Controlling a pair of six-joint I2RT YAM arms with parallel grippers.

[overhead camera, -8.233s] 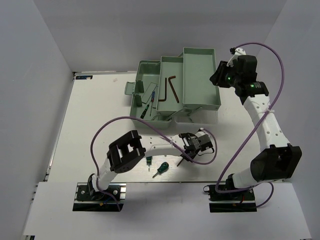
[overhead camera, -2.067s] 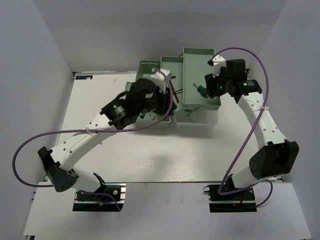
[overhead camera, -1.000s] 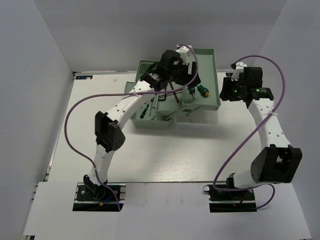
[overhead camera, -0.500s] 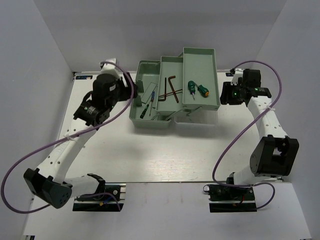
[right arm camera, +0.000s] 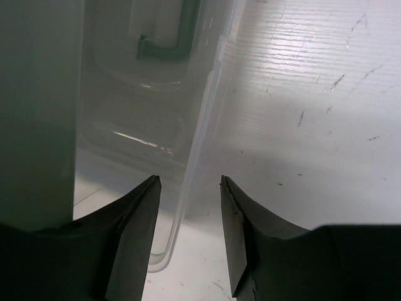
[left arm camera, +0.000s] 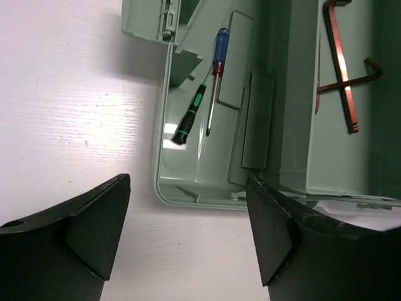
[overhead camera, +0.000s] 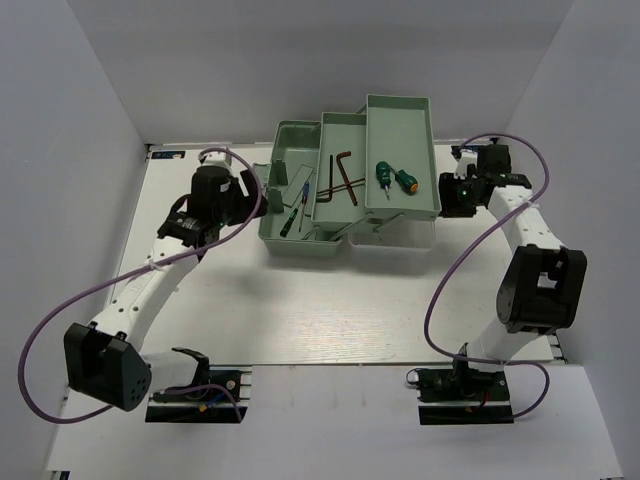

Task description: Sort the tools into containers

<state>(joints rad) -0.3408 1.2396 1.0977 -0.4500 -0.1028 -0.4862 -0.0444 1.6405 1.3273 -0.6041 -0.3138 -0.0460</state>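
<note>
My left gripper (left arm camera: 187,182) stands wide open with nothing between its fingers (left arm camera: 94,219). Through the gap I see bare table (left arm camera: 75,94) and the near left corner of the toolbox (left arm camera: 164,188); I cannot tell whether I touch either. My left arm runs from its base out to a low elbow at the table's left edge, then reaches forward and rightward, so that my left gripper (overhead camera: 235,187) ends just beside the toolbox's left wall.

My right gripper (right arm camera: 190,180) is about half open and holds nothing. Its fingers (right arm camera: 135,232) straddle the rim of the translucent lid (right arm camera: 188,94), and I cannot tell whether they touch it. Through the lid shows the green handle (right arm camera: 164,45). My right arm rises to a bent elbow at the table's right side, then stretches far forward, the wrist turned left so that my right gripper (overhead camera: 452,192) sits against the right side of the upper tray (overhead camera: 400,215).

The tools all lie in the toolbox. The blue-handled precision screwdriver (left arm camera: 217,59) and the second thin screwdriver (left arm camera: 190,116) rest side by side in the bottom compartment (left arm camera: 200,191). The reddish-brown hex keys (left arm camera: 341,69) lie crossed in the middle tray (overhead camera: 335,215). The two green-handled screwdrivers (overhead camera: 393,177) lie in the upper tray, close together.
</note>
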